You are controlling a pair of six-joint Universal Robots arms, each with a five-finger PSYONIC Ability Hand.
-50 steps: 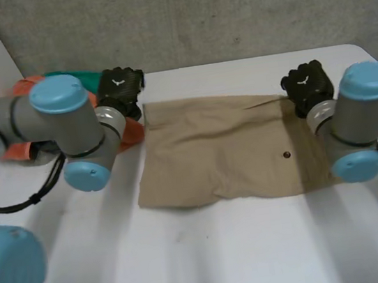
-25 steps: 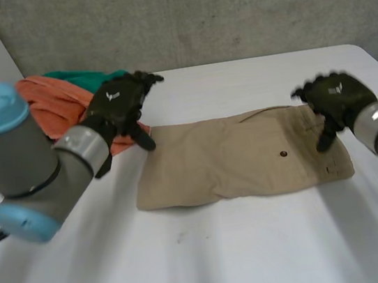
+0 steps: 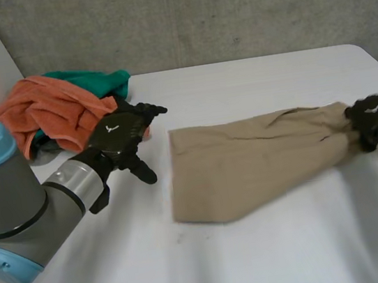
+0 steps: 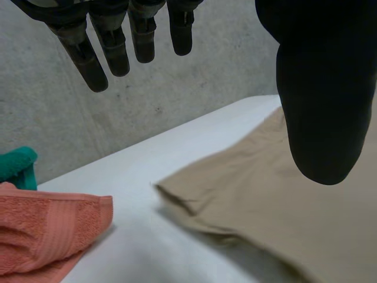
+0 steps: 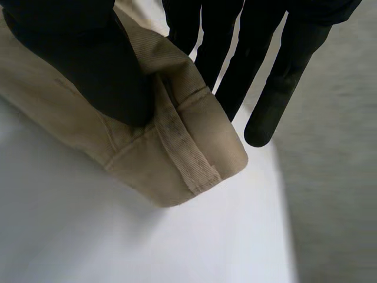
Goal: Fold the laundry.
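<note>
- While the khaki shorts (image 3: 249,165) lie flat enough on the tabletop (image 3: 263,265), we judge the folding to be at an early stage. They look doubled over once at most, and they are pulled out long instead of squared into a packet.
- We count at least one more fold, end over end, before these shorts are finished.
- At the tabletop's far left corner an orange towel (image 3: 50,108) and a green cloth (image 3: 96,80) sit crumpled in a heap, untouched by folding as far as we can see, so most of the laundry is left to do.
- Our right robot hand (image 3: 376,119) is at the right edge of the tabletop, clamped on one end of the shorts. In the right wrist view its thumb presses a thick stitched band of the fabric against its fingers (image 5: 259,71).
- Our left robot hand (image 3: 119,138) is released, with its fingers spread and nothing in them. It hovers between the heap and the shorts, just beside their free end without touching it.
- The shorts reach from about the middle of the tabletop to its right edge.
- Their long axis runs left to right, roughly along the far edge, slanting a little toward the near edge at the free end.
- The gathered, narrow end points at the right edge, while the wide loose end points toward the left edge and the heap.
</note>
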